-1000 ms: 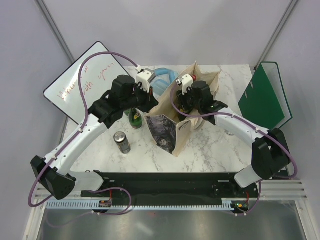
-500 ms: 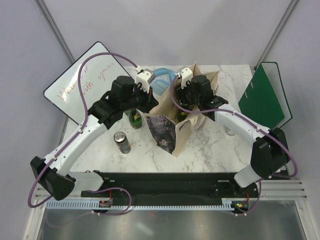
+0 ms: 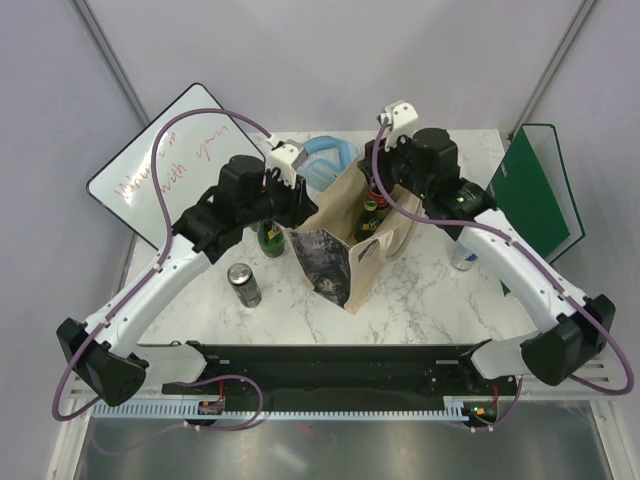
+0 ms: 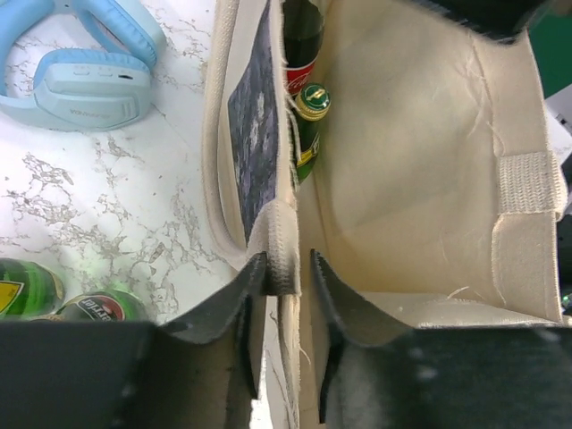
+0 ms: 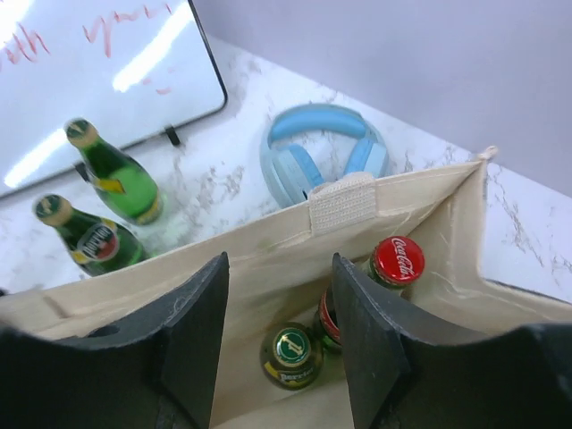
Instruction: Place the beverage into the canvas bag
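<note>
Your right gripper (image 5: 279, 268) hangs spread and empty above the tall beige canvas bag (image 4: 411, 152); the green glass bottle (image 5: 288, 355) stands inside, beside a red-capped bottle (image 5: 397, 260). Your left gripper (image 4: 288, 268) straddles the bag's rim, slightly parted.

White arms (image 3: 170, 270), black joints (image 3: 240, 180), purple cables (image 3: 215, 112); right pincer (image 5: 279, 268) dark grey.

White marble table (image 3: 420, 290), pale grey walls (image 3: 330, 60), bright even light
</note>
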`<state>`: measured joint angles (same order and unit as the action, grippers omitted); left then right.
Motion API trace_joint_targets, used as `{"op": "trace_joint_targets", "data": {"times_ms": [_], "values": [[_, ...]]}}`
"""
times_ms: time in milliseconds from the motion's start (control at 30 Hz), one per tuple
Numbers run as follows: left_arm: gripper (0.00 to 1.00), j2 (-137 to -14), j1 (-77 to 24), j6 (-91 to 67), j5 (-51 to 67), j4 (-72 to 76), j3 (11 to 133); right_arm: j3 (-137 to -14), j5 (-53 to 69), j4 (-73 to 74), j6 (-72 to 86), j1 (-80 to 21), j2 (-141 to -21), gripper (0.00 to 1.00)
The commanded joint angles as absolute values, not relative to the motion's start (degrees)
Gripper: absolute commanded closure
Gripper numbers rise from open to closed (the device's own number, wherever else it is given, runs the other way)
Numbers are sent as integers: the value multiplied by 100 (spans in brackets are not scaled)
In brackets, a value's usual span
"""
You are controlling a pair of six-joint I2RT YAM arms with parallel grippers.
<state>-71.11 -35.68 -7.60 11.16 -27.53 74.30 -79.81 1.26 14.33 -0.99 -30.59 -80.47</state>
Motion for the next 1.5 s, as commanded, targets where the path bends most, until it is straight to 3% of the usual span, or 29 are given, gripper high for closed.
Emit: {"op": "trace_joint_targets", "data": {"times_ms": [0,167,333,400,467,500,600,767,1000,1467], "values": [[64,-6952,-3551,-782,1380,-2514,7523,-8279,35,1590,780,-3067,-7480,43],[46,-6829,-3516,-774,1143,-2505,7497,-9964,186,3432,1080,-3154,-8285,40],[34,-6531,-3516,-817,591,-2487,7444,-10213,-484,3086,1545,-3480,-8139,39],[23,-6399,-3507,-870,327,-2548,7436,-10370,-501,3041,1731,-3603,-8104,39],[2,-6197,-3507,-888,-148,-2627,7427,-10406,-501,3032,1907,-3735,-8069,39],[0,-6135,-3507,-896,-332,-2671,7427,-10354,-501,3024,1925,-3761,-8034,39],[0,-5977,-3393,-992,-904,-2935,7383,-10013,-448,2953,1986,-3850,-7840,38],[2,-6003,-2533,-1467,-369,-3356,7207,-9370,-615,2751,1881,-3867,-7339,37],[6,-6433,-2215,-1380,-405,-3349,6900,-8843,-327,2637,2091,-3850,-6873,37],[36,-7698,-2224,-1405,-26,-2365,6338,-8235,-123,2259,2241,-3858,-6126,37]]}}
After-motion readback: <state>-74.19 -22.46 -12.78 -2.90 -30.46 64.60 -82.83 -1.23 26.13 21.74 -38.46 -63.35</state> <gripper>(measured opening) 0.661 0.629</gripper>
